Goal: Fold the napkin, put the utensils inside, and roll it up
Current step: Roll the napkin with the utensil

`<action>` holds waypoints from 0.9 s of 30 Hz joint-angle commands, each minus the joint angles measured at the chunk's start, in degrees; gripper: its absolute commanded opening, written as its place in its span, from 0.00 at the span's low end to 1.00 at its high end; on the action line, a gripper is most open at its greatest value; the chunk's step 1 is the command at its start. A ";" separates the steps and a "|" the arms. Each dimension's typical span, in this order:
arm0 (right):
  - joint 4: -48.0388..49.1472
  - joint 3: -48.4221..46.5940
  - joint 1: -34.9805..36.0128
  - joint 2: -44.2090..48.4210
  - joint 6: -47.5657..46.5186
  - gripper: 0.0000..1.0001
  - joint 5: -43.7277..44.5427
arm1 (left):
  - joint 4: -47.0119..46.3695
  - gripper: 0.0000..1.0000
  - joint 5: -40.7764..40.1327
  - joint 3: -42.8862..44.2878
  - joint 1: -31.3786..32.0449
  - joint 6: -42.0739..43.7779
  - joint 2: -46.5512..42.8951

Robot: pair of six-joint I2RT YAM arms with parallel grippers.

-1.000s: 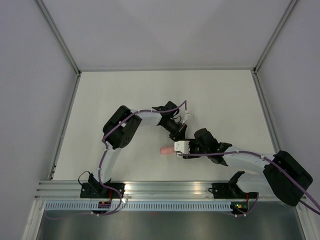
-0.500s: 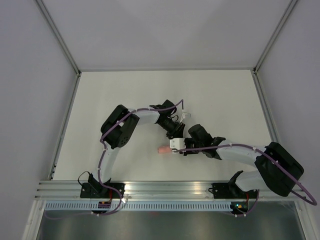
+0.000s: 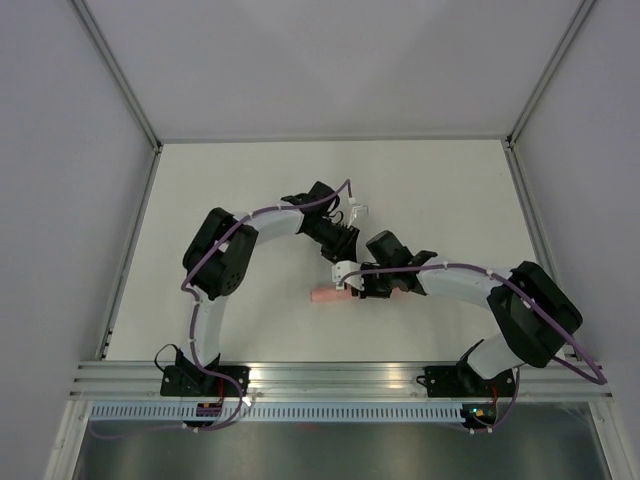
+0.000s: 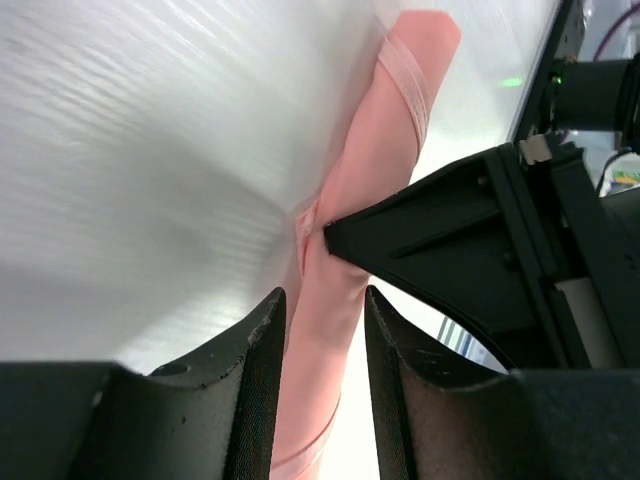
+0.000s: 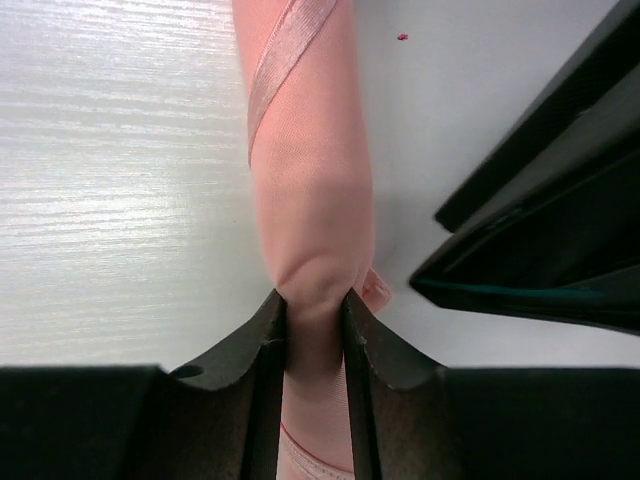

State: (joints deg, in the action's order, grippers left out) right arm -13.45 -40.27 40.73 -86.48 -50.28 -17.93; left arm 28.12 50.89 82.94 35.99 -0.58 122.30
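The napkin (image 3: 325,297) is rolled into a slim pink tube lying on the white table. It also shows in the left wrist view (image 4: 385,150) and the right wrist view (image 5: 305,150). My right gripper (image 3: 352,290) (image 5: 313,300) is shut on the middle of the roll, and its fingers dent the fabric. My left gripper (image 3: 342,265) (image 4: 325,300) is backing away from the roll on the far side. Its jaws are part open, clear of the tube, with a sliver of light along one finger and no dent in the fabric. The utensil is hidden.
The white table (image 3: 450,190) is bounded by grey walls and metal rails on three sides. The arm bases and a metal rail (image 3: 330,375) run along the near edge. The two grippers are close together, and the right one's black finger (image 4: 440,215) touches the roll in the left wrist view.
Both grippers have moved left and a little away from the bases. The right arm's elbow has drawn in a little. The roll's visible end has shifted slightly left.
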 commanded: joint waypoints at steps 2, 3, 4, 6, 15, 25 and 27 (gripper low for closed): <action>-13.44 0.47 -2.05 -7.47 2.47 0.13 -3.77 | -2.45 0.42 -3.96 1.26 -2.23 -2.23 -5.58; -14.22 -0.24 -2.58 -8.17 2.82 0.13 -4.56 | -2.89 0.42 -5.53 0.92 -3.28 -2.84 -6.63; -14.67 -0.94 -3.98 -9.57 3.52 0.13 -5.09 | -3.16 0.41 -6.50 0.74 -3.81 -4.07 -7.07; -15.63 -3.14 -6.26 -11.68 4.40 0.13 -6.49 | -4.65 0.41 -8.78 -0.14 -5.30 -6.17 -8.82; -15.73 -10.96 -11.37 -18.81 14.32 0.13 -6.51 | -15.19 0.41 -16.70 -10.94 -9.53 -14.45 -19.98; -15.29 -21.68 -12.69 -28.21 27.84 0.12 -0.35 | -21.97 0.41 -16.88 -23.69 -9.53 -18.93 -37.30; -15.46 -25.02 -12.69 -31.01 30.23 0.12 0.00 | -21.88 0.41 -17.06 -25.71 -9.53 -18.85 -41.07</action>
State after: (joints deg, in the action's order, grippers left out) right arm -25.15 -65.98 28.51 -108.42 -25.12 -31.51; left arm 9.08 34.52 59.31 26.37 -15.73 86.85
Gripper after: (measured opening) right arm 0.312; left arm 0.414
